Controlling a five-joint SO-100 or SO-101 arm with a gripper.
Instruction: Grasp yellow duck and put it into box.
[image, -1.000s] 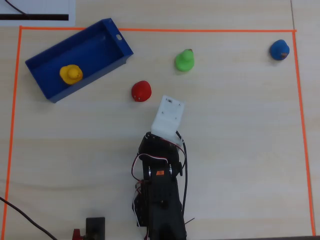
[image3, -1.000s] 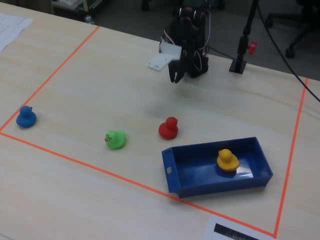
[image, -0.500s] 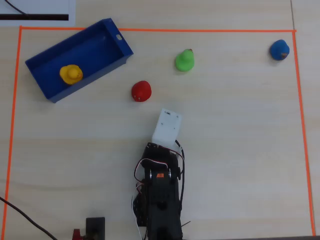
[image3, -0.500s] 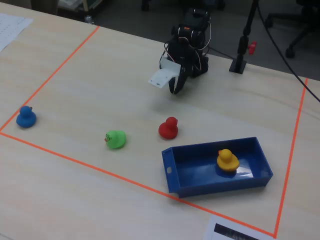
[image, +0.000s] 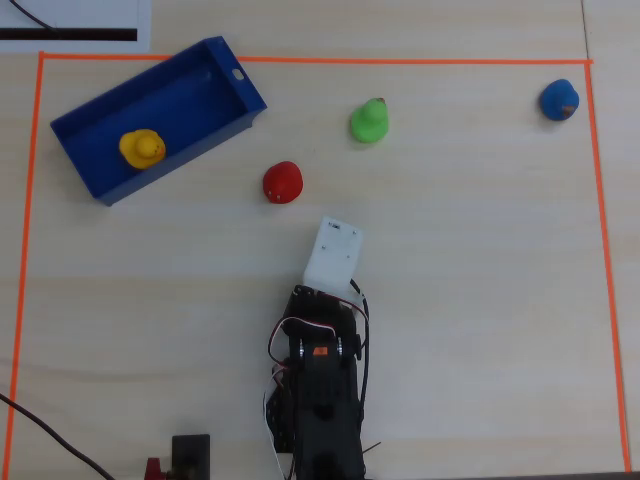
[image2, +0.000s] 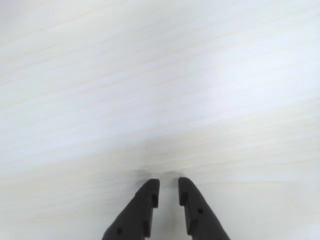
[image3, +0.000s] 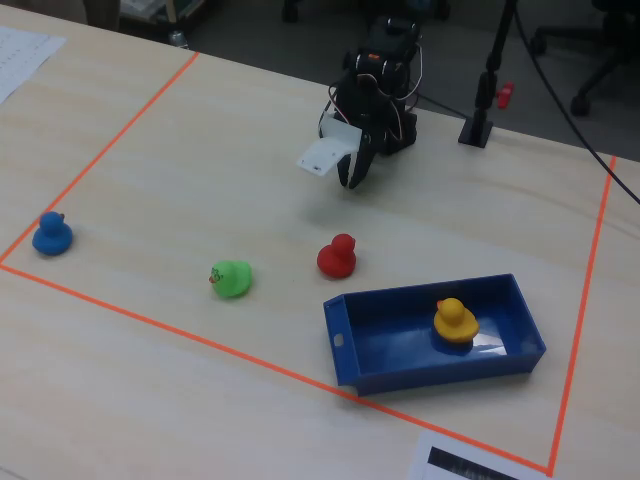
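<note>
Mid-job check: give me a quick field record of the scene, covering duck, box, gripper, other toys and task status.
yellow duck: upright inside the box
box: blue tray, open top, inside the orange tape border
gripper: empty, fingers nearly closed with a narrow gap, over bare table, away from the box
red duck: on table, nearest the box
green duck: on table
blue duck: near the tape corner
task status: duck appears placed
</note>
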